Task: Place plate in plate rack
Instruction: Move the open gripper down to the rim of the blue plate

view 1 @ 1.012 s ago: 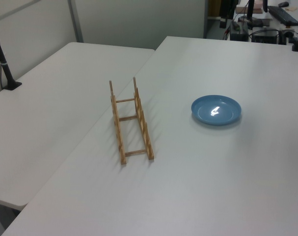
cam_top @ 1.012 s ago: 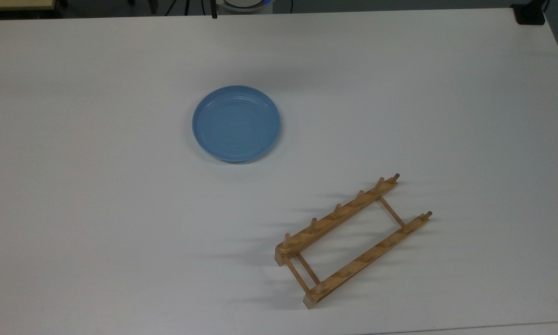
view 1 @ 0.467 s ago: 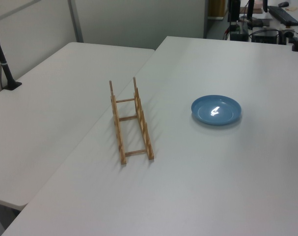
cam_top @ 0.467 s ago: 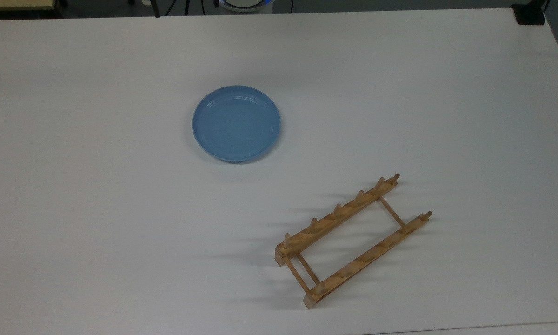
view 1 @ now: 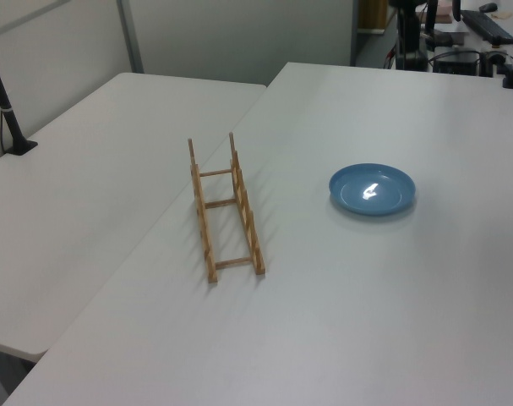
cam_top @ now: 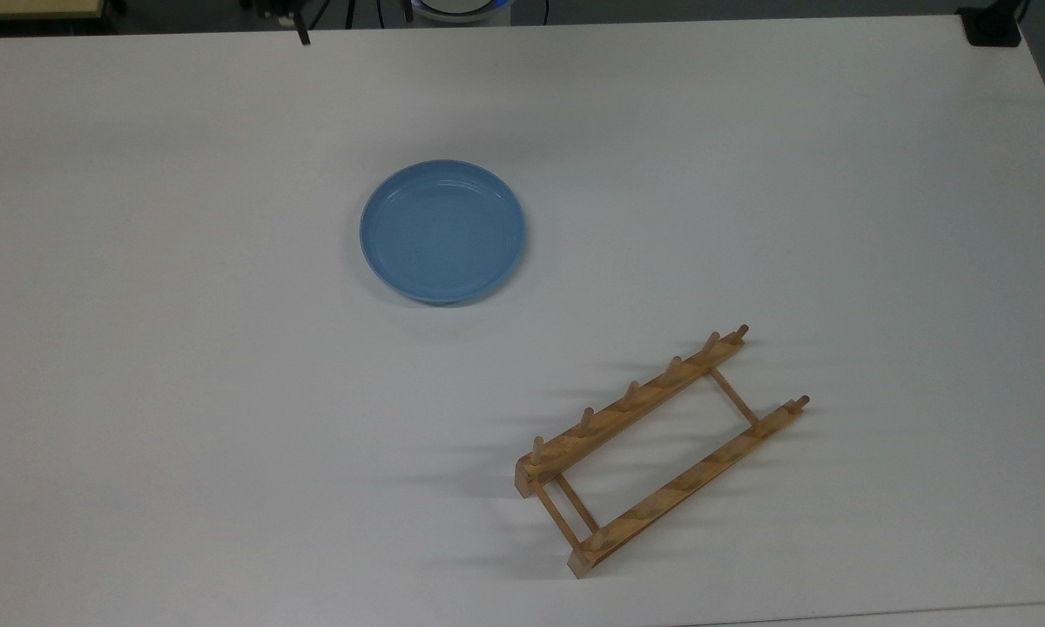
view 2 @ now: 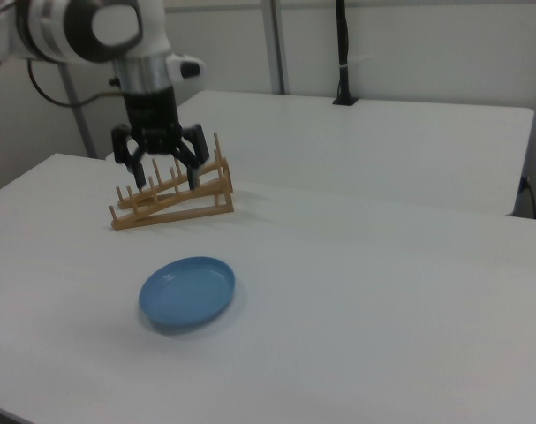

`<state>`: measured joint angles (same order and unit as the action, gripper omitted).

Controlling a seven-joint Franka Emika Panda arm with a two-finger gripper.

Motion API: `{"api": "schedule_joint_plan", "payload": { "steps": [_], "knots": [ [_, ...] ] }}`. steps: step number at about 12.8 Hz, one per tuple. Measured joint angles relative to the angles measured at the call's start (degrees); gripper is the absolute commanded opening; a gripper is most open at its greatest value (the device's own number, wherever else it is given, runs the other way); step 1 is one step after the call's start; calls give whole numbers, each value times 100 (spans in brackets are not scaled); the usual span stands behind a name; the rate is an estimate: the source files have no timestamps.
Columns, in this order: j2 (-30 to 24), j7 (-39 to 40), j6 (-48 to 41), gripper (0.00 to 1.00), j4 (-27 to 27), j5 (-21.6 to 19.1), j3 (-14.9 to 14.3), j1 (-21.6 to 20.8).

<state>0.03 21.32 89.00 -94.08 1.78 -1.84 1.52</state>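
The gripper (view 2: 165,174) hangs in the air with its jaws spread wide and nothing between them; in the right view it appears in front of the wooden plate rack (view 2: 172,196). The light-blue plate (cam_top: 442,231) lies flat on the white table (cam_top: 226,392), well apart from the plate rack (cam_top: 657,453). Compared with the earlier top view, plate and rack are unchanged; a dark part at the table's far edge has shifted. No readable writing is visible.
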Motion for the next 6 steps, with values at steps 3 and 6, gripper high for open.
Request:
{"api": "schedule_joint_plan", "payload": {
  "steps": [3, 6],
  "knots": [
    [161, 14, 773, 100, -506, 1, -32, 78],
    [294, 14, 1392, 100, -1063, 1, -40, 163]
  ]
}}
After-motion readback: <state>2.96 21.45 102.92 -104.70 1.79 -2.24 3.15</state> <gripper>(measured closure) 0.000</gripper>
